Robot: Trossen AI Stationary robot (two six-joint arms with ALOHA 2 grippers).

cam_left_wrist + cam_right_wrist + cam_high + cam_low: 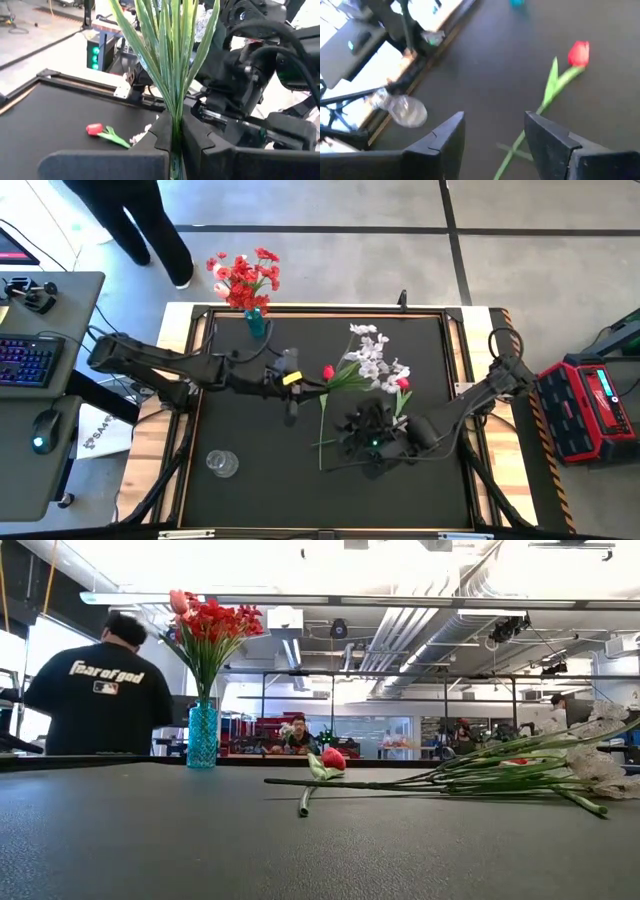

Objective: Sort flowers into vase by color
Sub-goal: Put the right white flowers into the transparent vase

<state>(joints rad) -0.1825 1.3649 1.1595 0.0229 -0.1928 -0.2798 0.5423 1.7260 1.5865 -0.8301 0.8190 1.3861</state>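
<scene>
My left gripper (298, 383) (175, 145) is at mid-table, shut on a spray of white blossoms (375, 360) with long green leaves (170, 55). A red tulip (328, 370) (333, 758) (579, 52) lies on the black table beside it, its stem running toward the near edge. A second red bud (403, 384) (94, 129) lies by the blossoms. My right gripper (358, 435) (495, 135) hovers open above the tulip's stem (512, 155). Red flowers stand in a blue vase (255, 322) (202, 735) at the far edge. Neither gripper shows in the low view. My left gripper pinches the white spray's stem between its two fingers, right at the base of the leaf fan (174, 122). The leaves and blossoms stick out past the fingertips toward the right arm. The fingers lie along the stem. Whether the spray rests on the table I cannot tell.
A clear glass vase (222, 463) (405, 111) stands near the table's near-left corner. The right arm (245, 75) is close in front of the left gripper. A person (100, 695) stands beyond the far edge. A desk with keyboard (25, 360) is left of the table.
</scene>
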